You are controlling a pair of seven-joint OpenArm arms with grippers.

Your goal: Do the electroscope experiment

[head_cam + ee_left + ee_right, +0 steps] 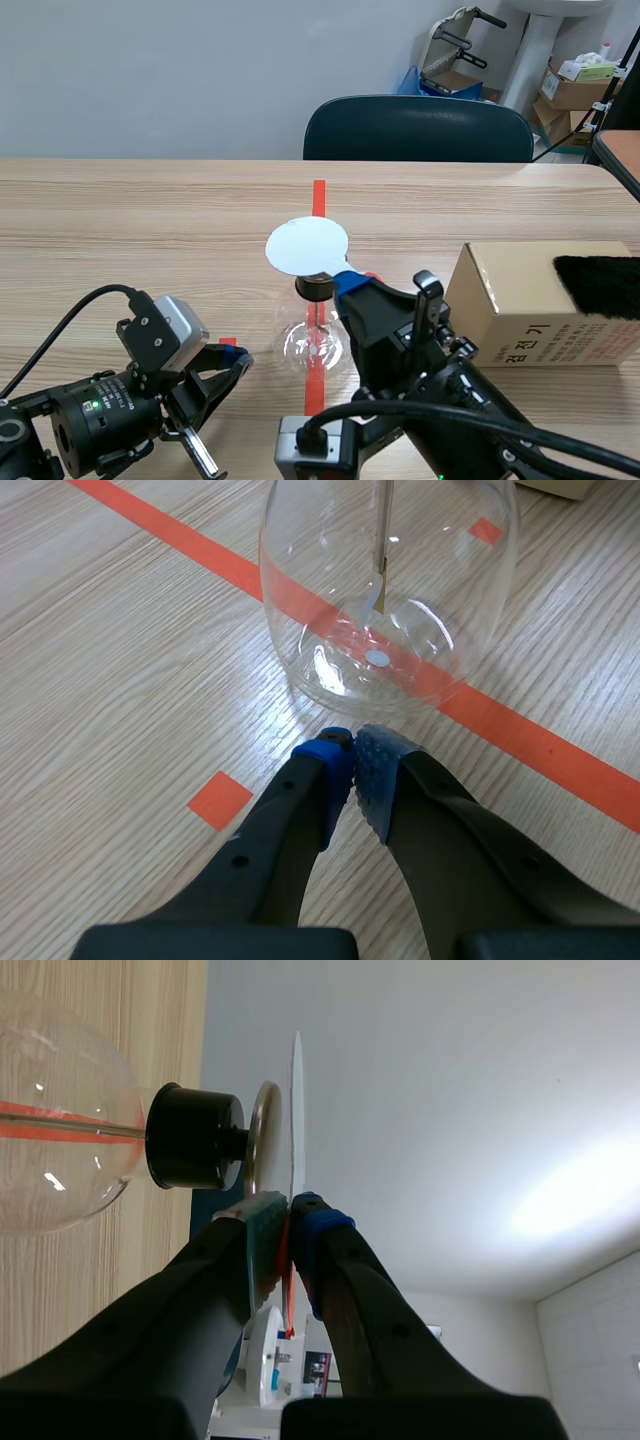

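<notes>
A white disc (pixel 307 247) is pinched by the right hand (pixel 290 1222) just over the electroscope (pixel 312 340), seemingly mid-experiment, with the left hand (pixel 352 750) closed empty beside it.

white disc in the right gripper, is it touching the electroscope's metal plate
Apart. The right wrist view shows white disc and metal plate edge-on, a strip of wall visible between them.

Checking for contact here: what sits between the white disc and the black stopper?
A thin metal plate, mounted on the black stopper, close beside the white disc; the right wrist view shows it edge-on.
</notes>
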